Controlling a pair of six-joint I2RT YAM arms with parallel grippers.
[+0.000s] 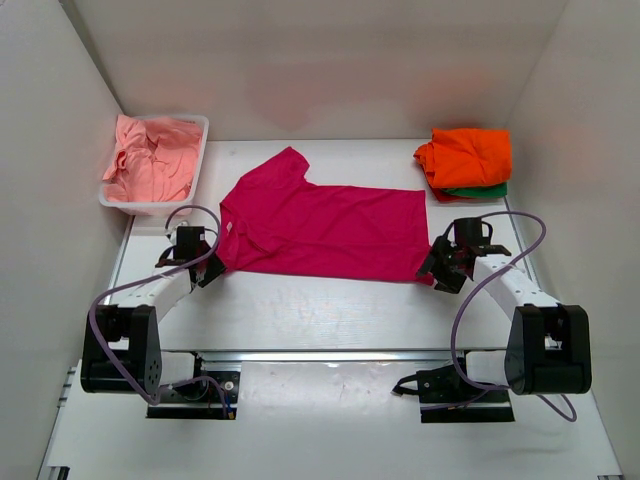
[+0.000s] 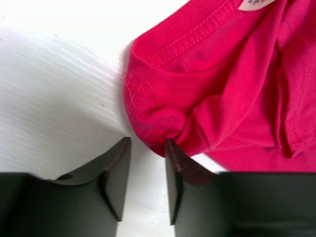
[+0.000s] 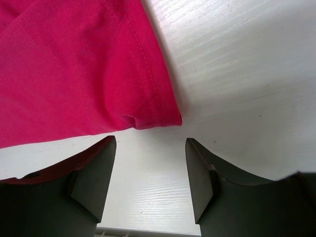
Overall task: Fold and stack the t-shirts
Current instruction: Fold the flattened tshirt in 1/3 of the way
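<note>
A magenta t-shirt (image 1: 320,225) lies folded in half lengthwise across the middle of the table, one sleeve pointing to the back. My left gripper (image 1: 208,265) is open at the shirt's near left corner. In the left wrist view its gripper (image 2: 146,145) has a narrow gap with bare table in it, and the bunched collar edge (image 2: 163,123) touches the right fingertip (image 2: 170,148). My right gripper (image 1: 440,268) is open and empty at the near right hem corner (image 3: 163,116). A folded orange t-shirt (image 1: 465,155) lies on a green one (image 1: 485,190) at the back right.
A white tub (image 1: 200,160) at the back left holds crumpled salmon pink shirts (image 1: 150,160). White walls close in the table on the left, right and back. The arm bases and purple cables (image 1: 480,290) lie along the near edge.
</note>
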